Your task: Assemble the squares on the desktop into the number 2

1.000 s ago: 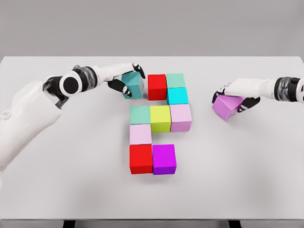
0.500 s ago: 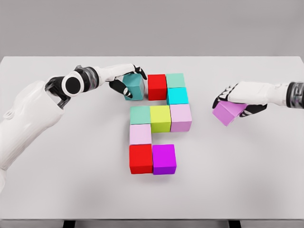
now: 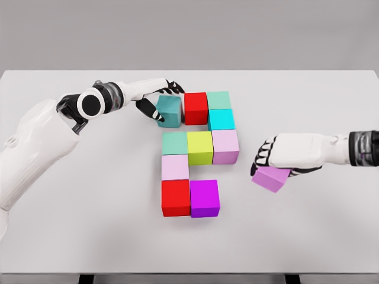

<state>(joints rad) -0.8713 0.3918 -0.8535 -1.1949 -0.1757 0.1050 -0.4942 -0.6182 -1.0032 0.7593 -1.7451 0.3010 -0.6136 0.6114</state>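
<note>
Coloured cubes lie grouped at the table's middle: a red cube (image 3: 195, 107), a green cube (image 3: 218, 100) and a cyan cube (image 3: 222, 119) on top, then a row of mint (image 3: 175, 143), yellow (image 3: 200, 147) and lilac (image 3: 225, 146). Below are a pale pink cube (image 3: 175, 167), another red cube (image 3: 176, 197) and a magenta cube (image 3: 204, 197). My left hand (image 3: 155, 102) is open at a teal cube (image 3: 169, 111) pressed beside the top red cube. My right hand (image 3: 266, 158) is shut on a violet cube (image 3: 272, 178), held tilted to the right of the group.
The white table (image 3: 83, 225) spreads wide around the cubes, with its front edge near the bottom of the view. A grey wall stands behind it.
My right hand carried the violet cube down and left, toward the lower right of the group. My left hand slid the teal cube right, against the top red cube.
</note>
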